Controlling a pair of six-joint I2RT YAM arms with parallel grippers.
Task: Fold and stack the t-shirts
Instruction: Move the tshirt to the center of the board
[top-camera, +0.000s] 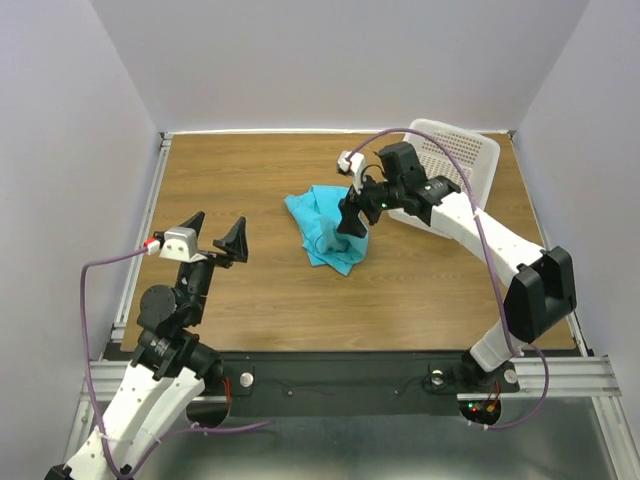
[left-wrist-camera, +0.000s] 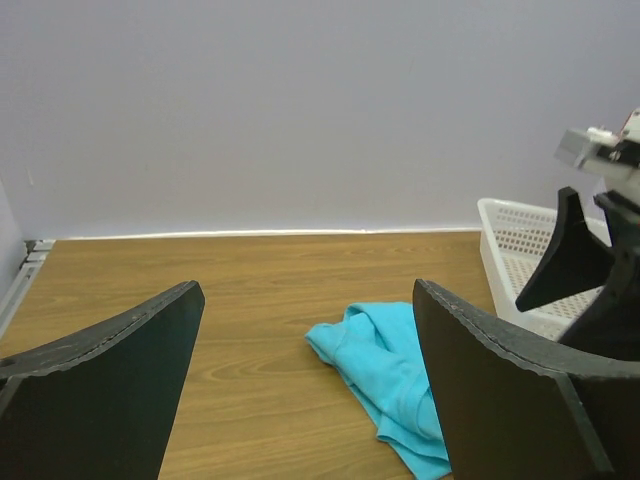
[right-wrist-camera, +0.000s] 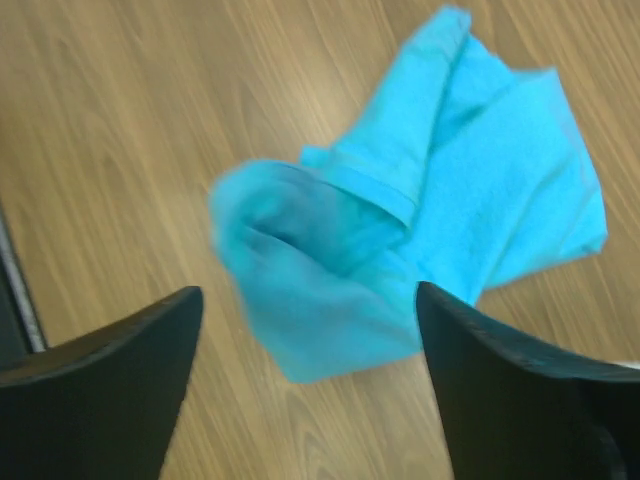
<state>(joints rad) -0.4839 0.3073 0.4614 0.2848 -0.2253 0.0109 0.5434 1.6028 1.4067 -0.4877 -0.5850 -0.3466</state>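
T-shirt (top-camera: 325, 232) on wood table (top-camera: 250, 180), pale walls (top-camera: 330, 60)

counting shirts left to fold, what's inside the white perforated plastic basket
The white perforated plastic basket shows only bare perforated floor and walls, no shirt. The right arm covers its near left corner, so that part is unseen.

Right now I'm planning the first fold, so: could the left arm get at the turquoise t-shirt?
Probably yes. The left tool is open, with only bare wooden table between it and the crumpled turquoise t-shirt. The right tool hangs open over the shirt, though, and could crowd it.
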